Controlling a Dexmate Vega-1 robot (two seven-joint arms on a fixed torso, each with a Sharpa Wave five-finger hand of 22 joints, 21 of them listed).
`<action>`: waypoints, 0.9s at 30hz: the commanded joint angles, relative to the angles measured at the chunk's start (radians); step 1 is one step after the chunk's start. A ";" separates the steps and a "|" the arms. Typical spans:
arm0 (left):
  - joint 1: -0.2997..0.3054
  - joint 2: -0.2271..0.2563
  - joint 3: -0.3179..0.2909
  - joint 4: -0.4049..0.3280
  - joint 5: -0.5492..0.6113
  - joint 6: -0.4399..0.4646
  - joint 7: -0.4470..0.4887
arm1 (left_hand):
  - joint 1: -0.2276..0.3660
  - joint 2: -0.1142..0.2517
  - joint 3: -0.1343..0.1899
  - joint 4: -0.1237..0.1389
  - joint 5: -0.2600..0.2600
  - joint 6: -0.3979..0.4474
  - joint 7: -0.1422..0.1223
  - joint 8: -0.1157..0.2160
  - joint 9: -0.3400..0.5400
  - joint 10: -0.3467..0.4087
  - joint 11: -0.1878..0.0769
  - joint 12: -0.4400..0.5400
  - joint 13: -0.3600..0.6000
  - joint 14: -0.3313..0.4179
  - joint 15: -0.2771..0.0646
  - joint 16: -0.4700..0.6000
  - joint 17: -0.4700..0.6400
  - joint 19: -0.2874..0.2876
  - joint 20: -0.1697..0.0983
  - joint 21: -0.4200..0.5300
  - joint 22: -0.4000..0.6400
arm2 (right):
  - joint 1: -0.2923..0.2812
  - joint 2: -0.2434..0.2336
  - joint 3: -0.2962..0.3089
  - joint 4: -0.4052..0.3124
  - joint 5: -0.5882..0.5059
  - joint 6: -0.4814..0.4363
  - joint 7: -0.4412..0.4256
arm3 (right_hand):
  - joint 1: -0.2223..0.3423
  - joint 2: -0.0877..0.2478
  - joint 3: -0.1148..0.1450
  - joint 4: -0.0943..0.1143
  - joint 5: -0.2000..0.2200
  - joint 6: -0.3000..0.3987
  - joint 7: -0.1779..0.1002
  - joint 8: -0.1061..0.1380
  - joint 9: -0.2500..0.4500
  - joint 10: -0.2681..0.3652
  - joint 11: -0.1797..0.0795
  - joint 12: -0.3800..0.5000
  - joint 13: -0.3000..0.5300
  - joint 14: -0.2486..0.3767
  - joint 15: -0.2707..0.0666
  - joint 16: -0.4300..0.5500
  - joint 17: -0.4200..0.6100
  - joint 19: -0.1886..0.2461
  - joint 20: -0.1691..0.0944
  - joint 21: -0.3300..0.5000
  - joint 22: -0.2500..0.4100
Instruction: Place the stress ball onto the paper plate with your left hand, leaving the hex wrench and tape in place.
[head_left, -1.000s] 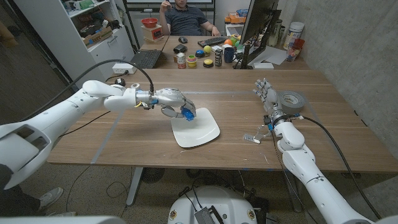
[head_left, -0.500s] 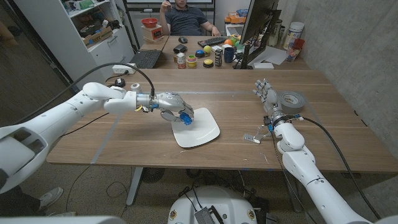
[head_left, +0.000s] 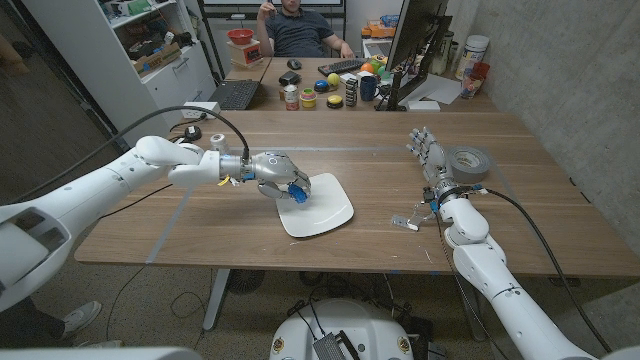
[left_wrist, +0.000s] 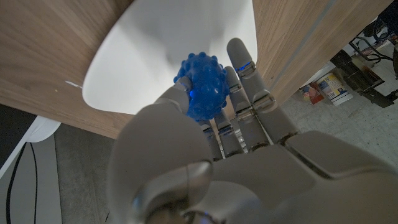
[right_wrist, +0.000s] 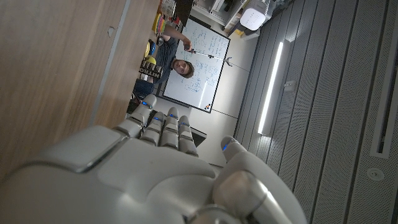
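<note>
Fingers (left_wrist: 244, 93) of left hand (head_left: 278, 176) curled round blue knobbly stress ball (left_wrist: 203, 85), thumb side closing it in; ball held firmly, seen in the left wrist view against the white of the paper plate (left_wrist: 155, 37). In head view, ball (head_left: 299, 192) sits over the plate's (head_left: 330, 212) rim at about 10 o'clock, whether touching the surface or just above cannot be told.

Judged step: final lowering and release. To do it well: carry a bit further toward plate centre, about 4 o'clock from the present spot, so a round ball doesn't roll off the edge. Set down onto the plate before spreading fingers, open slowly, lift straight up. Avoid dragging on the light plate.

Right hand (head_left: 430, 158) stands with fingers straight and apart at table's 3 o'clock side, holding nothing. Grey tape (head_left: 469, 161) just beside it, hex wrench (head_left: 408, 220) near its wrist; both well apart from the plate, so little risk there.
</note>
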 joint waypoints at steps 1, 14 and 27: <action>-0.012 0.022 0.043 -0.025 0.070 0.060 0.090 | 0.048 0.048 -0.001 0.006 0.002 -0.056 0.009 -0.031 -0.005 -0.010 -0.026 -0.011 0.011 0.033 -0.198 -0.029 -0.011 -0.052 -0.105 0.011 0.002 | 0.003 -0.003 -0.005 0.004 -0.002 0.004 -0.005 | -0.008 0.069 -0.003 0.000 0.007 0.005 0.003 0.008 0.004 0.006 0.002 0.004 0.005 0.007 -0.001 -0.001 0.001 0.013 -0.054 -0.002 0.001; -0.026 0.030 0.070 -0.035 0.068 0.079 0.079 | 0.011 0.007 -0.036 0.016 0.003 -0.201 -0.014 -0.129 -0.035 -0.191 -0.025 -0.112 -0.036 -0.202 -0.189 -0.074 -0.088 -0.155 -0.055 0.020 0.000 | 0.007 -0.005 -0.007 0.008 -0.004 0.008 -0.010 | -0.008 0.069 -0.003 -0.001 0.007 0.009 0.005 0.009 0.004 0.009 0.004 0.005 0.005 0.011 0.000 0.000 0.001 0.016 -0.053 -0.005 0.001; -0.028 0.031 0.067 -0.049 0.040 0.080 -0.010 | -0.020 -0.020 -0.070 0.026 0.004 -0.259 -0.032 -0.159 -0.043 -0.228 -0.016 -0.169 -0.063 -0.310 -0.173 -0.067 -0.107 -0.225 0.003 0.009 -0.007 | 0.016 -0.005 -0.008 0.023 -0.001 0.018 -0.006 | -0.008 0.069 -0.004 -0.001 0.008 0.010 0.005 0.009 0.004 0.011 0.003 0.006 0.005 0.012 -0.001 0.000 0.001 0.019 -0.052 -0.009 0.001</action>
